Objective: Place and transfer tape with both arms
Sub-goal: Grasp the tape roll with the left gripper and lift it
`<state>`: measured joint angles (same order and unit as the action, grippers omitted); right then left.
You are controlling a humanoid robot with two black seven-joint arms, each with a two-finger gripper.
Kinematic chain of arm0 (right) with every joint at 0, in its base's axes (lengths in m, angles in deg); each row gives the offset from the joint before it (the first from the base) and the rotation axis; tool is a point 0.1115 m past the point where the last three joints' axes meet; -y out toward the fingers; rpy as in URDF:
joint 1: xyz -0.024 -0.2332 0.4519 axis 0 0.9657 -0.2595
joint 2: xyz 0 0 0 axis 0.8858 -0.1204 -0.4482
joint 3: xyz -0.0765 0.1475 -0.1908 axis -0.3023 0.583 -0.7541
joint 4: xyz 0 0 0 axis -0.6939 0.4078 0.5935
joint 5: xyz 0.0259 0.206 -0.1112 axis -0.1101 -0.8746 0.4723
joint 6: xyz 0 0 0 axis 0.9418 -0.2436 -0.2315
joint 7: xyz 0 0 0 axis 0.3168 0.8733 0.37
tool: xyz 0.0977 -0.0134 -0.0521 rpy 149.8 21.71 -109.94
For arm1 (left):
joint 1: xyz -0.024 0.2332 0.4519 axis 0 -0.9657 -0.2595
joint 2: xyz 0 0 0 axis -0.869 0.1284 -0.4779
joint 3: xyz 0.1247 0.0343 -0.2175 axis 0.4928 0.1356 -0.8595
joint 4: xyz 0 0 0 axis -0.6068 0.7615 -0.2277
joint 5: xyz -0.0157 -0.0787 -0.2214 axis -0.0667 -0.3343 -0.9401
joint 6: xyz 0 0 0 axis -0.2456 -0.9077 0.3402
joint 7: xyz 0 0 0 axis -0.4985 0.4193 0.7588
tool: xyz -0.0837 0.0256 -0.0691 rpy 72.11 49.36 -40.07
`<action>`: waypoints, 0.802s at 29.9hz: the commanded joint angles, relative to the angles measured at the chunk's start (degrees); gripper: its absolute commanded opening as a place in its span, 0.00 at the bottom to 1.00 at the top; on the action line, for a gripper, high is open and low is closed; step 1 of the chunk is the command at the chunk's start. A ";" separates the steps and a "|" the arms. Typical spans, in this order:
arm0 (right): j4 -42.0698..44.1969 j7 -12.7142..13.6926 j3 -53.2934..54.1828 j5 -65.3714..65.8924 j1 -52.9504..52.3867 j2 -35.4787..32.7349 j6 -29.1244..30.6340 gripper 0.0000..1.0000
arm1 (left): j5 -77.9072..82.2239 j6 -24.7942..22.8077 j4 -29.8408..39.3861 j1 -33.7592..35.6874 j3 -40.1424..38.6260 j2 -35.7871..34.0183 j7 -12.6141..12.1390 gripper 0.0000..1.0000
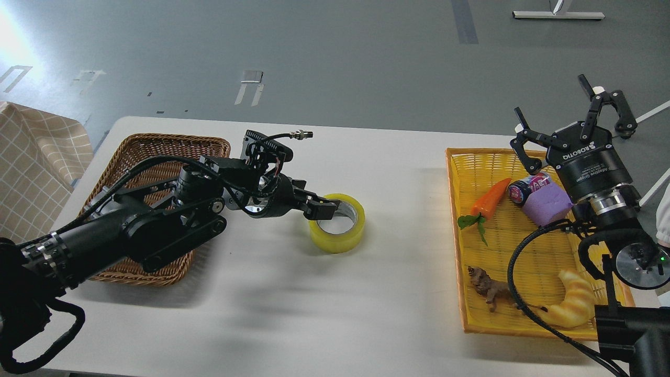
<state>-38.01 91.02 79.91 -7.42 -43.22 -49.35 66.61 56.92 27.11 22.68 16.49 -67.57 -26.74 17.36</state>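
The tape (340, 230), a yellow roll with a grey-white core, lies flat on the white table (293, 314) near its middle. My left gripper (322, 209) reaches in from the left and is above the roll's left rim. The dark fingertips are still above the roll, and the jaws look open. My right gripper (576, 123) is open wide and empty, held above the far end of the yellow tray (460, 262), far from the tape.
A brown wicker basket (157, 152) stands at the left under my left arm. The yellow tray holds a toy carrot (489, 198), a small jar (521, 191), a purple block (544, 204), a brown animal figure (489, 290) and a croissant toy (573, 303). A checked cloth (31, 162) hangs at the far left.
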 commanded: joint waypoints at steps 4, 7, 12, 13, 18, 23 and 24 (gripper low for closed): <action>0.00 0.00 0.00 0.01 0.01 0.00 0.00 0.96 | 0.09 0.00 -1.20 -0.62 0.09 0.71 -0.08 0.97; 0.00 0.00 0.00 0.01 0.01 0.00 0.00 0.96 | 0.09 0.00 -1.56 -0.80 0.09 1.33 -0.16 0.97; 0.00 0.00 0.00 0.01 0.01 0.00 0.00 0.96 | 0.18 0.00 -2.17 -0.97 0.09 1.68 -0.60 0.97; 0.00 0.00 0.00 0.01 0.01 0.00 0.00 0.96 | 0.18 0.00 -2.43 -1.06 0.09 1.86 -0.60 0.97; 0.00 0.00 0.00 0.01 0.01 0.00 0.00 0.97 | 0.18 0.00 -3.75 -1.33 0.09 2.30 -1.13 0.86; 0.00 0.00 0.00 0.01 0.09 0.00 0.00 0.96 | 0.18 0.00 -4.10 -1.33 0.52 2.39 -1.22 0.85; 0.00 0.00 0.00 -0.07 0.09 0.00 0.00 0.96 | 0.09 0.00 -4.11 -1.15 1.31 2.30 -1.22 0.85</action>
<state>-38.01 91.02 79.91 -7.41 -43.19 -49.35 66.61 57.10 27.11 18.73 15.17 -67.36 -24.36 16.16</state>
